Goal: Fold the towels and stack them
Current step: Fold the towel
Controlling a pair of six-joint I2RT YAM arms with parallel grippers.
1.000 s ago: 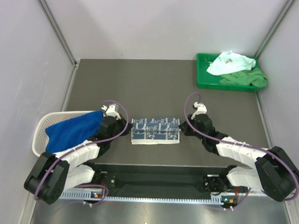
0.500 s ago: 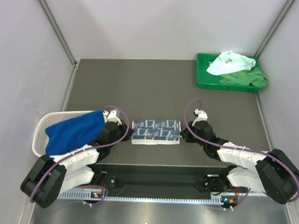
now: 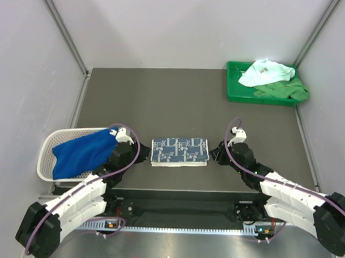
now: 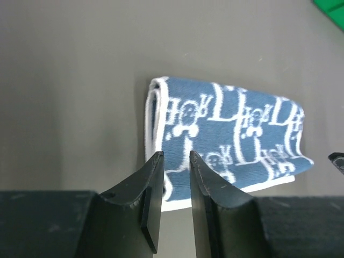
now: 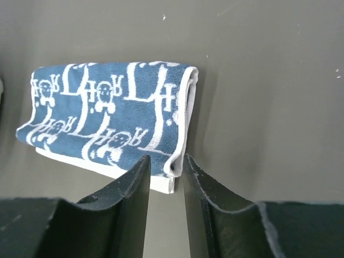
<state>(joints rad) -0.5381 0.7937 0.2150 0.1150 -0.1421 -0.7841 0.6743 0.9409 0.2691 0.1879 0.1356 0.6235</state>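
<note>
A folded towel (image 3: 179,151), navy with a white logo print, lies flat on the grey table between my two grippers. My left gripper (image 3: 140,155) sits just off its left end, and the right gripper (image 3: 216,157) just off its right end. In the left wrist view the towel (image 4: 226,134) lies beyond the left gripper (image 4: 176,157), whose jaws stand a little apart with nothing between them. The right wrist view shows the towel (image 5: 107,113) beyond the right gripper (image 5: 165,159), also slightly open and empty, its tips close to the towel's near corner.
A white mesh basket (image 3: 47,144) at the left holds a royal blue towel (image 3: 84,151), close to my left arm. A green tray (image 3: 236,91) at the back right holds a mint-white towel (image 3: 268,72) and a green towel (image 3: 284,90).
Both grippers have opened, let go of the printed towel's ends and drawn back outward. The towel now lies folded on the table by itself.
</note>
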